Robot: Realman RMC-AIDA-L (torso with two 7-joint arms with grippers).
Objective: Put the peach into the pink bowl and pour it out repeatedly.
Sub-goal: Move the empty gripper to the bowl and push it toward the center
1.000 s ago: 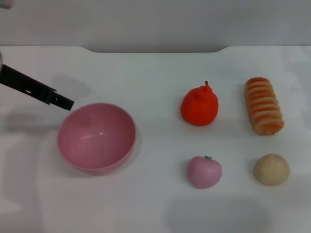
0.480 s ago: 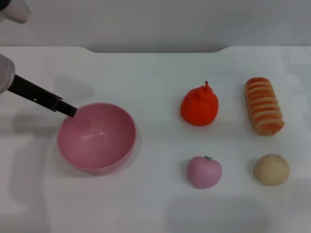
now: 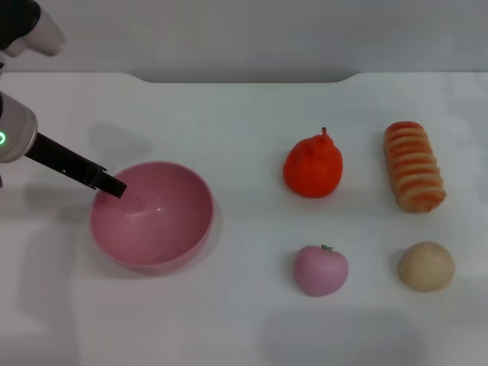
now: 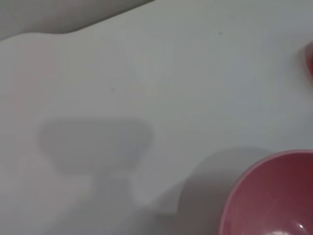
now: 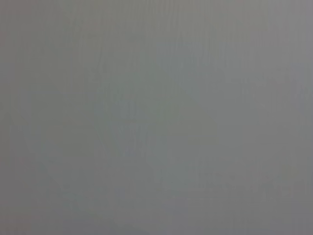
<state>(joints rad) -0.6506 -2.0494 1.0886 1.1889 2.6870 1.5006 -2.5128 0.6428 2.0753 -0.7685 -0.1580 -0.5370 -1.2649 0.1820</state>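
The pink bowl (image 3: 151, 215) stands upright on the white table at the left, with nothing in it. The peach (image 3: 320, 270), pale pink with a dark stem, lies on the table at the front right of centre, well apart from the bowl. My left gripper (image 3: 114, 185) reaches in from the left edge as a black bar, its tip at the bowl's far-left rim. The left wrist view shows part of the bowl (image 4: 274, 196) and bare table. My right gripper is out of view; the right wrist view shows only a plain grey surface.
A red-orange pear-shaped fruit (image 3: 313, 167) sits behind the peach. A striped orange bread roll (image 3: 414, 165) lies at the right and a beige rough ball (image 3: 425, 266) in front of it. The table's far edge (image 3: 244, 76) runs along the back.
My left arm has moved down; its tip went from just outside the bowl's rim to over the rim. The bowl and the fruits have not moved.
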